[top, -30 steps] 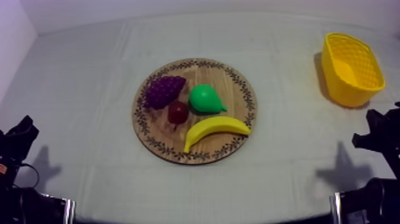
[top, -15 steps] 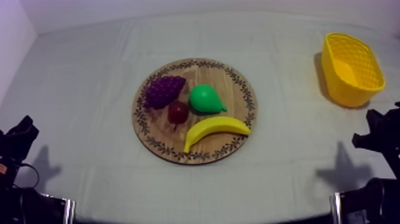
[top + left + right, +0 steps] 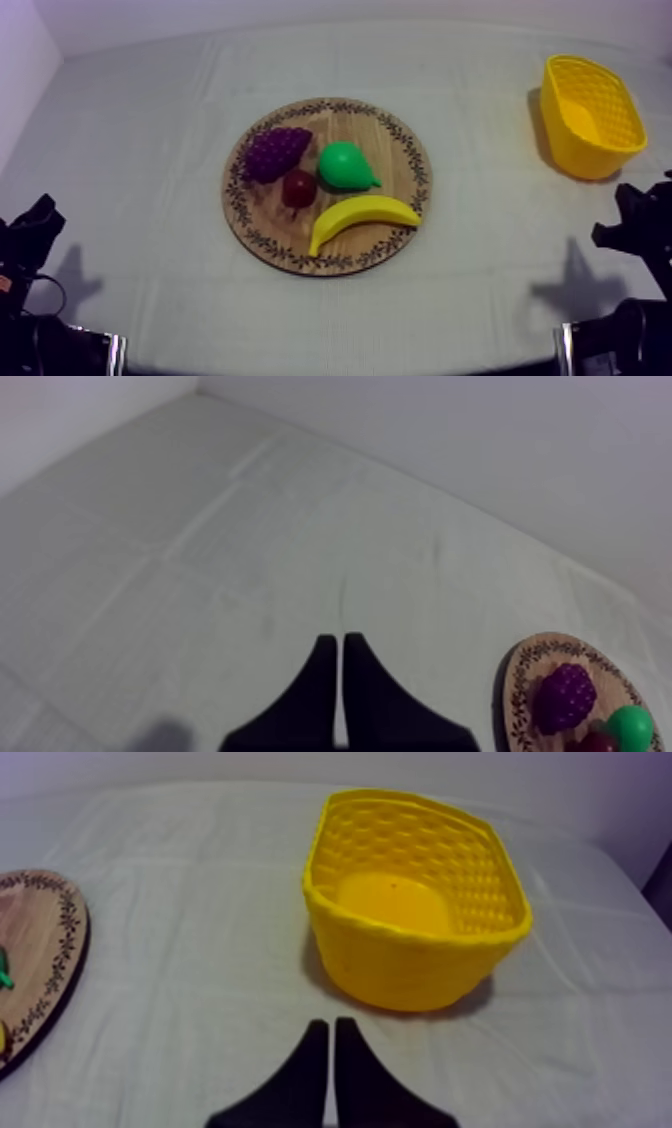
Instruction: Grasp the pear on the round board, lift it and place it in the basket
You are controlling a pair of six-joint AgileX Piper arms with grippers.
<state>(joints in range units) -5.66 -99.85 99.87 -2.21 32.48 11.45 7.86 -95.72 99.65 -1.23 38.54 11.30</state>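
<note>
Presently left claw (image 3: 335, 666) and right claw (image 3: 331, 1052) sit pressed together, parked; pear (image 3: 345, 166) lies untouched on board (image 3: 398, 148), basket (image 3: 572, 150) at two o'clock.

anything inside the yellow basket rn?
No fruit in it. The right wrist view looks into the yellow basket and its bare floor shows. The inner foot of its near wall is hidden behind the rim. The pear lies on the wooden board.
</note>
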